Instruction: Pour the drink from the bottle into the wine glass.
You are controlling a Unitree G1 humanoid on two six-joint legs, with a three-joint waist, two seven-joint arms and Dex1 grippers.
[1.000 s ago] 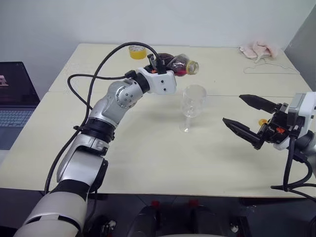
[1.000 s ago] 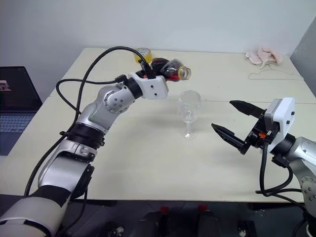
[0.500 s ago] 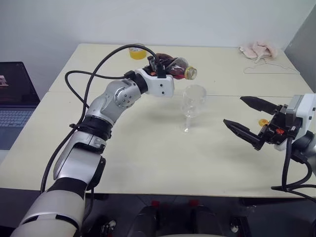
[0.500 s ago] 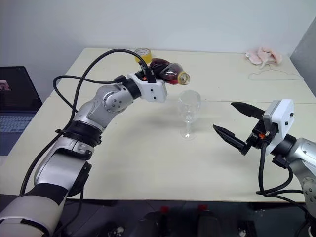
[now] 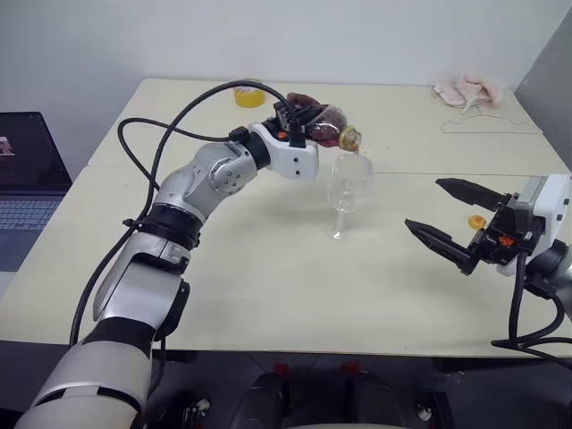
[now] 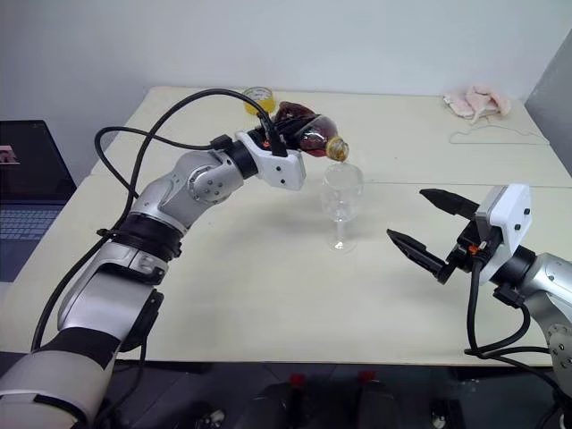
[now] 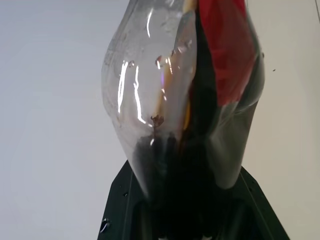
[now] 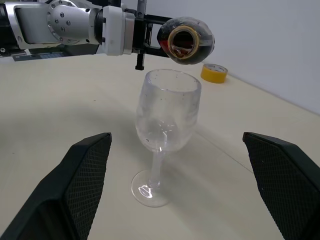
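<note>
Bare desk [image 5: 268, 268] fills the frame's lower middle; the wine glass [image 5: 347, 192] at centre and the left tool [image 5: 299, 125] with its bottle [image 5: 323, 122] block above it.

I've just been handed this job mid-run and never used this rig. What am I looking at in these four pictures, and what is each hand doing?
This is a two-armed humanoid robot at a pale table. Two pictures come from cameras on its head, looking down over both arms. The other two come from a camera on each wrist.

The left hand is shut on the bottle, tipped on its side with its open mouth just above the rim of the wine glass. The left wrist picture shows that bottle close up, with the dark drink inside it. The glass stands upright and looks empty.

The right hand is open, holding nothing, off to the glass's right.

At the table's far edge lie a yellow tape roll, a pink cloth and a wire hanger.
</note>
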